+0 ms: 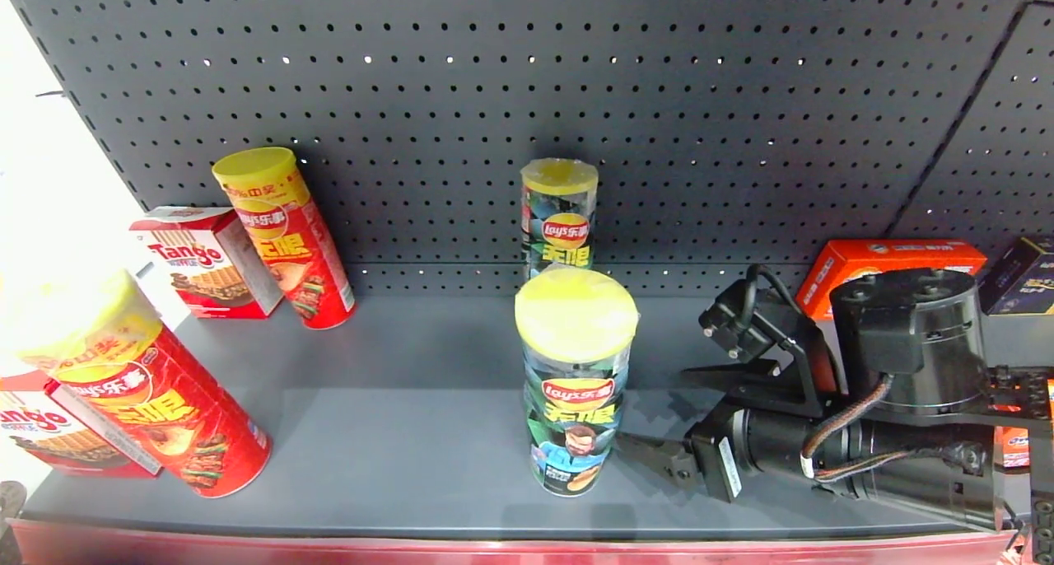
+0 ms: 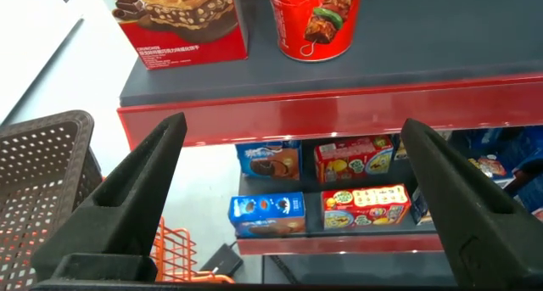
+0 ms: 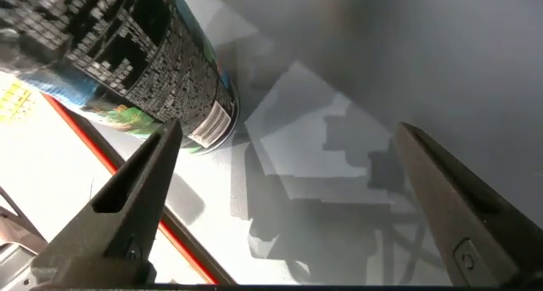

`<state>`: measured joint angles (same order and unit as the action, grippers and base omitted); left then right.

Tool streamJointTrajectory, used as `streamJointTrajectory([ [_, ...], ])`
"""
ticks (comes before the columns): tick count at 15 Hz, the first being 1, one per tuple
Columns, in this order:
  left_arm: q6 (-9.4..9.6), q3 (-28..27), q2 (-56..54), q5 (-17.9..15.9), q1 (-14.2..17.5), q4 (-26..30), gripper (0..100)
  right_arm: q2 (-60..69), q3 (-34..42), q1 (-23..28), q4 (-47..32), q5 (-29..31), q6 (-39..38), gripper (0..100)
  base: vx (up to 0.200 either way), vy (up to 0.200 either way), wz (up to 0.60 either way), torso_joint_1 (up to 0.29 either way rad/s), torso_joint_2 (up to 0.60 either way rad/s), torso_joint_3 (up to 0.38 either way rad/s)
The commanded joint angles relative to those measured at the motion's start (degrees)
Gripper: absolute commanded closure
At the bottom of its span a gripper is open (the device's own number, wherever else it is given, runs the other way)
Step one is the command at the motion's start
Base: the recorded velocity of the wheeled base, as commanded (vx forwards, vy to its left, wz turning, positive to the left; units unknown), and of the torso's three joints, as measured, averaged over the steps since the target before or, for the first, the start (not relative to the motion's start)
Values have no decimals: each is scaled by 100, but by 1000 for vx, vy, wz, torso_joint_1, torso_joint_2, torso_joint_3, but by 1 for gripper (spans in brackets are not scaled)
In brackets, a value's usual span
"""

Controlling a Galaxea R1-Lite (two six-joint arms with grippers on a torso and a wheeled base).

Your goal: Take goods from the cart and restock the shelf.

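Two dark chip cans with yellow lids stand upright on the grey shelf (image 1: 412, 417): one near the front (image 1: 575, 384), one at the pegboard back (image 1: 558, 217). My right gripper (image 1: 656, 408) is open just to the right of the front can, apart from it and holding nothing. In the right wrist view that can (image 3: 127, 53) stands just beyond one finger (image 3: 127, 206). My left gripper (image 2: 293, 125) is open and empty below and in front of the shelf's red front edge (image 2: 339, 109).
Red chip cans (image 1: 284, 235) (image 1: 156, 392) and wafer boxes (image 1: 202, 260) (image 1: 45, 433) stand on the shelf's left. An orange box (image 1: 889, 260) and a dark box (image 1: 1021, 277) are at the right. A brown basket (image 2: 38, 189) and lower shelves with snack boxes (image 2: 356, 189) lie below.
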<state>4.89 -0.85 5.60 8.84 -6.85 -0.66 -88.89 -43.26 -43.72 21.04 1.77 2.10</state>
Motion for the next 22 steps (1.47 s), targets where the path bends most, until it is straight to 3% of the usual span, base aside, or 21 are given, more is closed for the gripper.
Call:
streamJointTrajectory([
  [1, -14, -3, 12, 4, 0, -4, 0, -14, 11, -5, 5, -1, 1, 0, 0, 0, 0, 0, 0, 0],
  [5, -32, -3, 12, 4, 0, -4, 0, 215, 99, 65, 76, 17, -8, 0, 0, 0, 0, 0, 0, 0],
  [8, -32, -3, 12, 4, 0, -4, 0, 1137, 152, 821, 84, 166, -51, 0, 0, 0, 0, 0, 0, 0],
  [10, -32, -3, 12, -5, 0, -4, 0, 2025, 336, 1708, 76, 166, -69, 0, 0, 0, 0, 0, 0, 0],
  [12, -32, 6, 12, -14, 0, -4, 0, 2930, 811, 2473, 67, 166, -78, 0, 0, 0, 0, 0, 0, 0],
  [13, -32, 6, 12, -14, 0, -4, 0, 3801, 1426, 3071, 49, 184, -87, 0, 0, 0, 0, 0, 0, 0],
  [14, -32, 6, 12, -22, 0, -4, 0, 4407, 1909, 3317, 49, 342, -78, 0, 0, 0, 0, 0, 0, 0],
  [17, -23, -3, 12, -356, -9, -4, 0, 6086, 2947, 3897, -65, 685, -60, 0, 0, 0, 0, 0, 0, 0],
  [18, -23, -3, 12, -356, -9, -4, 0, 6086, 2947, 3897, -65, 685, -60, 0, 0, 0, 0, 0, 0, 0],
  [19, 12, -3, 12, -471, 0, -4, 0, 7123, 3421, 4196, -628, 614, -34, 0, 0, 0, 0, 0, 0, 0],
  [22, 12, -3, 12, -260, 0, -4, 0, 8582, 4010, 4240, -1744, 597, -43, 0, 0, 0, 0, 0, 0, 0],
])
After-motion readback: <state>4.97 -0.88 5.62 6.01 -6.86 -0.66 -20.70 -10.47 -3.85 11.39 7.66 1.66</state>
